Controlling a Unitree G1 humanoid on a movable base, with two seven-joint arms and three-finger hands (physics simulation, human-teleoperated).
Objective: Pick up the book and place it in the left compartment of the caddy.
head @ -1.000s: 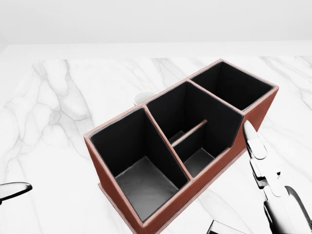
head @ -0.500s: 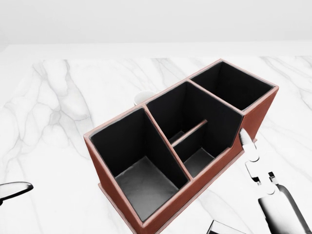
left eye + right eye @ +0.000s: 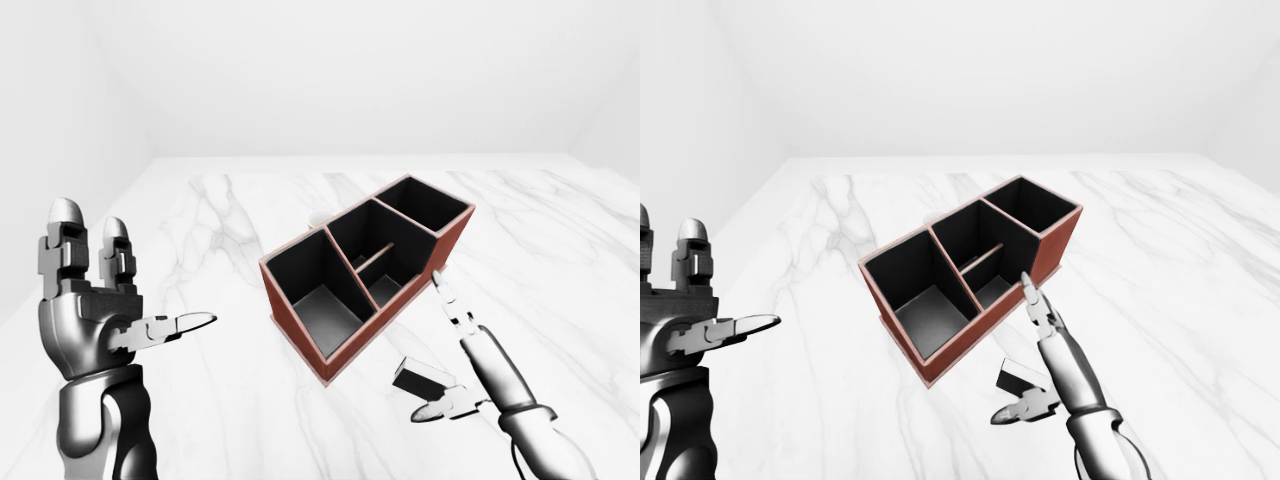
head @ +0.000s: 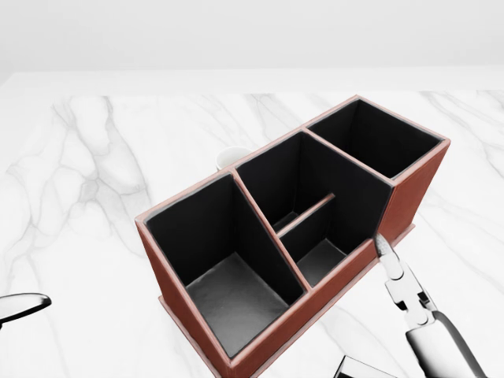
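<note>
Right hand [image 3: 455, 385] sits open at 5 o'clock of the caddy [image 3: 365, 268], above the book [image 3: 422, 378]; left hand [image 3: 95, 305] open too.

In the head view the right hand [image 4: 405, 295] has sunk toward the lower right of the frame and shifted slightly left. Its raised fingertip, earlier level with the caddy's [image 4: 260, 346] stepped rim, now sits lower beside the long red wall.

Head view: looked steeply down, close over the caddy [image 4: 299, 236]. Eye views: looked from farther off, angled down, across the counter [image 3: 560, 260]; shared caddy and both arms.
</note>
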